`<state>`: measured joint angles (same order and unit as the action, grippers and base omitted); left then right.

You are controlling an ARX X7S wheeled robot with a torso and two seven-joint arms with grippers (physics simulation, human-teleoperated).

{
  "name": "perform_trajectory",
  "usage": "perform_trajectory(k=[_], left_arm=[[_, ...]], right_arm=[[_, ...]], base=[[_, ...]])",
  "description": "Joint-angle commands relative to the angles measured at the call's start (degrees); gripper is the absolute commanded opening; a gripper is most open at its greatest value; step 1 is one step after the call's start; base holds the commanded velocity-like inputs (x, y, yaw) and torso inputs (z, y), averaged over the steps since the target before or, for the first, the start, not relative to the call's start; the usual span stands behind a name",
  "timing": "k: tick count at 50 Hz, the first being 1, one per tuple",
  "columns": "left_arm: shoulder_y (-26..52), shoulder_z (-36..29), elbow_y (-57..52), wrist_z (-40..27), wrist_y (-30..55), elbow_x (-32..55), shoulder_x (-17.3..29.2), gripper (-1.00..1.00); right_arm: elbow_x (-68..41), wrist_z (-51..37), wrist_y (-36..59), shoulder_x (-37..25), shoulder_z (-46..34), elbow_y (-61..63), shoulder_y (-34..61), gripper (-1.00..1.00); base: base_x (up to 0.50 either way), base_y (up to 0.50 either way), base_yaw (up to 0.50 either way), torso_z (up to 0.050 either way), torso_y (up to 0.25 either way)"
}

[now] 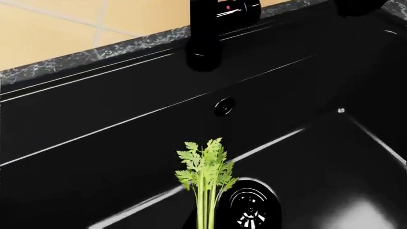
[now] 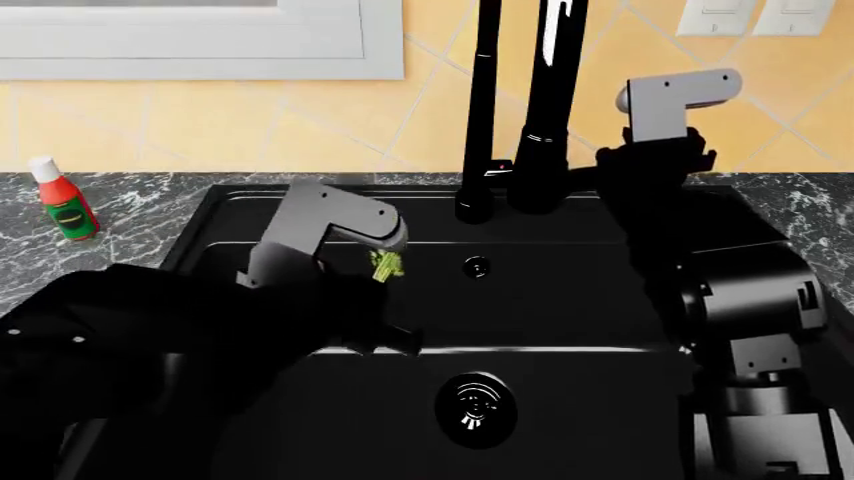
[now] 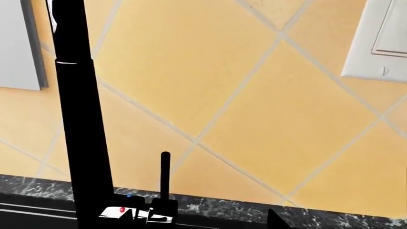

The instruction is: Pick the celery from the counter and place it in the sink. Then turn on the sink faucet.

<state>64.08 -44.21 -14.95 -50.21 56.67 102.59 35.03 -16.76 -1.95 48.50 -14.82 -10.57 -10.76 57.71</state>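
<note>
My left gripper (image 2: 382,274) is shut on the celery (image 2: 386,264) and holds it over the left part of the black sink (image 2: 561,340). In the left wrist view the celery (image 1: 205,176) stands upright, leafy tuft up. Beside it are the round drain (image 1: 253,210) and, higher on the wall, the overflow hole (image 1: 224,106). The left fingers are hidden there. The tall black sink faucet (image 2: 547,110) stands on the back rim. My right gripper (image 2: 603,168) is open and empty just right of its base. The right wrist view shows the faucet tube (image 3: 79,119) and its lever (image 3: 165,176).
A red bottle with a green label (image 2: 64,200) stands on the dark marble counter (image 2: 134,215) at the left. A yellow tiled wall (image 2: 240,120) runs behind the sink, with white switch plates (image 2: 754,15) at the upper right. My right arm (image 2: 747,300) reaches over the sink's right side.
</note>
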Motion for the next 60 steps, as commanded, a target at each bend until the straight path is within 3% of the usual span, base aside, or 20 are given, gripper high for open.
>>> perform_trajectory(k=[1, 12, 19, 55, 56, 60], left_arm=[[-3.5, -4.1, 2.1, 1.1, 0.2, -4.4, -2.9, -1.00], [-2.7, -7.0, 6.4, 1.9, 0.7, -7.0, -8.1, -1.00], [-6.4, -9.8, 6.3, 1.8, 0.2, -10.1, -8.7, -1.00], [-9.7, -13.2, 11.8, 5.2, -1.7, -15.0, -10.4, -1.00], [-9.6, -13.2, 11.9, 5.2, -1.6, -14.9, -10.4, 1.00], [-8.8, -12.2, 11.6, 4.2, -1.4, -13.3, -10.2, 1.00]], right_arm=[[-0.2, -0.1, -0.5, -0.1, 0.0, -0.1, -0.4, 1.00], [-0.5, -0.2, -0.6, -0.3, 0.0, -0.2, -0.5, 1.00], [-0.8, -0.4, -0.8, -0.5, 0.4, 0.2, -1.0, 1.00], [-1.4, -0.8, -1.9, -0.7, 0.3, -0.4, -1.6, 1.00], [-1.5, -0.9, -1.8, -0.7, 0.3, -0.3, -1.6, 1.00], [-1.7, -1.0, -1.6, -0.6, 0.5, 0.2, -1.6, 1.00]], base=[[0.00, 0.00, 0.00, 0.000, 0.000], [0.00, 0.00, 0.00, 0.000, 0.000], [0.00, 0.00, 0.00, 0.000, 0.000], [0.00, 0.00, 0.00, 0.000, 0.000], [0.00, 0.00, 0.00, 0.000, 0.000], [0.00, 0.00, 0.00, 0.000, 0.000]])
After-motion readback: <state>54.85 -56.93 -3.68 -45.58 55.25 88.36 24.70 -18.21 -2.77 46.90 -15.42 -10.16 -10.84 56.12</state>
